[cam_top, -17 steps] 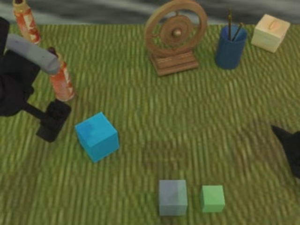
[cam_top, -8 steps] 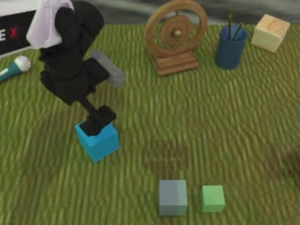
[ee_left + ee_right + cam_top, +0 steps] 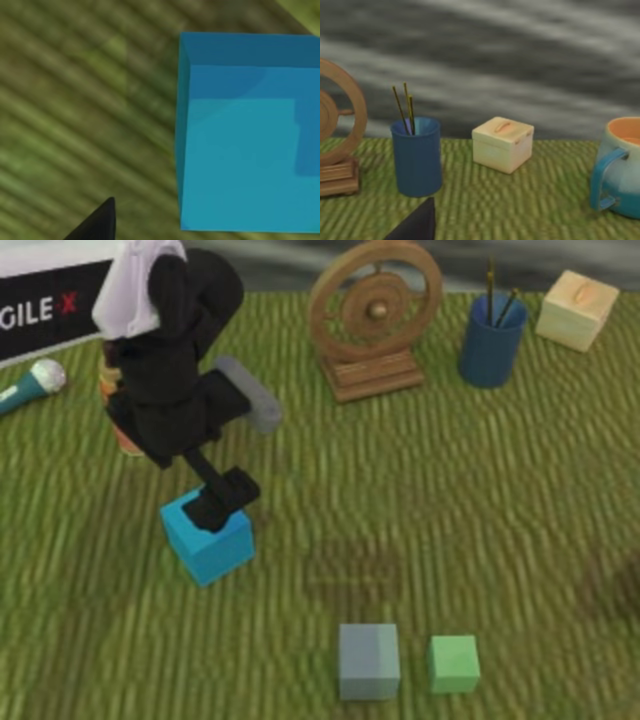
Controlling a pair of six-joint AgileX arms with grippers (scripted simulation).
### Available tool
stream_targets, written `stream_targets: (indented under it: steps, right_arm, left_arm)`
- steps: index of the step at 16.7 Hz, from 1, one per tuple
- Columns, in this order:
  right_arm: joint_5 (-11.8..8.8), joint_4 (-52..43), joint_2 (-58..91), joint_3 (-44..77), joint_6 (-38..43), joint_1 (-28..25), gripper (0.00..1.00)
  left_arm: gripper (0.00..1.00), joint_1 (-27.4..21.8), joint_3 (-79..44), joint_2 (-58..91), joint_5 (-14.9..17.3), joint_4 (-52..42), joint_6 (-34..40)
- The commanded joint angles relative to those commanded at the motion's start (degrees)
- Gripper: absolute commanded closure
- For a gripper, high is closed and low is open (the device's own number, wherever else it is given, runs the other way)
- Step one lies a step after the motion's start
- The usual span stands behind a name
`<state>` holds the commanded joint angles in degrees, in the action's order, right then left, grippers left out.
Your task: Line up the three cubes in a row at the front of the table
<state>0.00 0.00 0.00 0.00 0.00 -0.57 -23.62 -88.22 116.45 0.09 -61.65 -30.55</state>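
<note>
On the worktop (image 3: 500, 540), the left gripper (image 3: 222, 502) reaches down onto the blue cube (image 3: 212, 540); whether it grips cannot be told. Right of that cube, nearer the front, the grey cube (image 3: 368, 661) and green cube (image 3: 454, 663) sit side by side. Far right, a blue cup (image 3: 491, 341) holds sticks (image 3: 497, 292).

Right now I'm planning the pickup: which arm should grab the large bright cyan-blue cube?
Left. The left gripper hangs right over the large bright cyan-blue cube on the table's left side, and its wrist view shows that cube on the right. The right arm is out of the top view.
</note>
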Motion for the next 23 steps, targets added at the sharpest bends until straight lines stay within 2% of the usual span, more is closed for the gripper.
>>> stream_targets:
  steps: [3,9,14,23]
  right_arm:
    - [0.0,0.0,0.0,0.0,0.0,0.0,0.00]
    - [0.0,0.0,0.0,0.0,0.0,0.0,0.00]
    - [0.0,0.0,0.0,0.0,0.0,0.0,0.00]
    - [0.0,0.0,0.0,0.0,0.0,0.0,0.00]
  left_arm:
    - [0.00,-0.2,1.5,1.0,0.0,2.3,-0.2]
    - [0.00,-0.2,8.8,7.0,0.1,16.1,-0.2]
    - [0.00,-0.2,9.8,8.0,0.1,17.6,-0.3]
    - [0.68,-0.2,9.8,8.0,0.1,17.6,-0.3]
